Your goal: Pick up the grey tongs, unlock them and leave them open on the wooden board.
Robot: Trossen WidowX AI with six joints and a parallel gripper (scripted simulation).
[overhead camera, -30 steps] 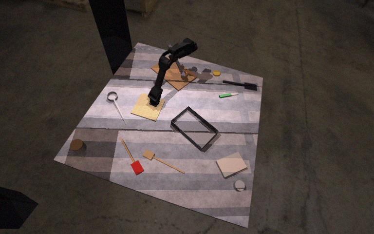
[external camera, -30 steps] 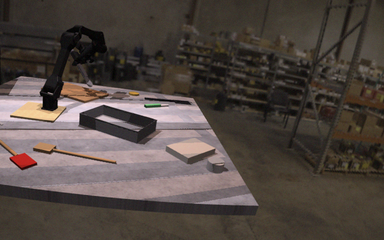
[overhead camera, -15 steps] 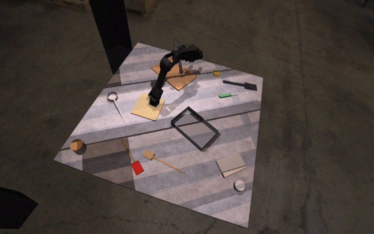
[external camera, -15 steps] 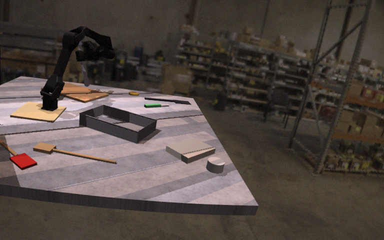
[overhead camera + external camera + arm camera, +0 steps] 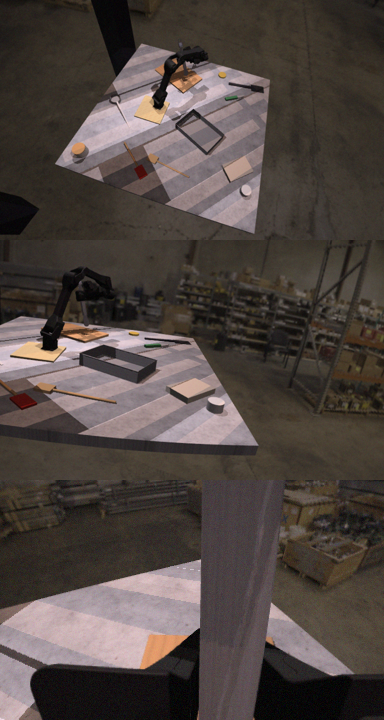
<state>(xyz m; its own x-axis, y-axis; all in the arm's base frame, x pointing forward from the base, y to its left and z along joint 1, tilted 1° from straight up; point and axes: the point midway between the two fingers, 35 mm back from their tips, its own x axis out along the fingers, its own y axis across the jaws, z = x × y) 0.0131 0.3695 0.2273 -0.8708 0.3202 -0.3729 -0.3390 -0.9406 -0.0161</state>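
The grey tongs (image 5: 185,69) (image 5: 84,314) (image 5: 239,580) hang nearly upright in my gripper (image 5: 183,57) (image 5: 80,295) (image 5: 221,636), one end up and a rounded end down. My gripper is shut on them. They are raised above the orange wooden board (image 5: 195,80) (image 5: 99,334) (image 5: 165,642), and do not appear to touch it. The wrist view shows one broad grey face between the black fingers; the tongs' lock and the gap between their arms cannot be made out. The roasting tin (image 5: 191,141) (image 5: 108,369) stands mid-table with nothing across it.
The arm's base stands on a pale yellow board (image 5: 144,111) (image 5: 22,353). A yellow disc (image 5: 222,75) (image 5: 133,333), a green-handled tool (image 5: 231,98) (image 5: 152,345) and a black spatula (image 5: 257,88) (image 5: 181,341) lie right of the wooden board. The table's far edge is close behind that board.
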